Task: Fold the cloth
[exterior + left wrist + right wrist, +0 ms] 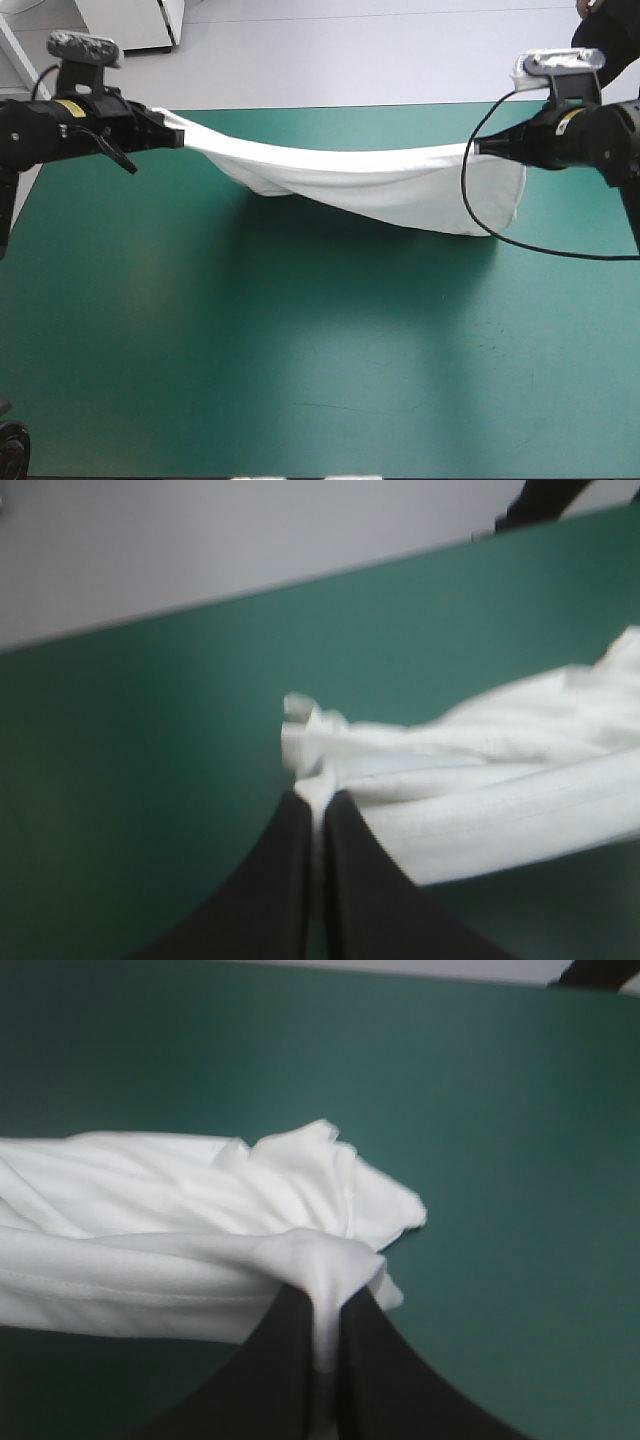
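t-shirt (360, 185), white, hangs stretched between two robot arms above the table (250, 400), spanning the upper half of the frame in the high view. the left end effector (178, 135), at upper left, is clamped on one bunched end of the cloth. the right end effector (480, 148), at upper right, is clamped on the other end. between them the fabric sags in a shallow curve, gathered into long folds. its lowest part is right of centre, where a broad flap drops below the right end effector. a dark shadow (320, 250) lies on the teal-green cover (150, 320) beneath the sag. whether the flap's bottom edge touches the cover or hangs just clear of it is hard to say from this angle.

in the left wrist view, that arm's black fingers (285, 880) are pressed nearly together with a thin strip of white pinched between them. a small tuft pokes out past the tips, and rolled folds run off to one side over the cover. in the right wrist view, the other arm's black fingers (280, 1360) are likewise all but closed on a fold of the shirt, which drapes over their tips. a crumpled bunch sits just ahead of them.
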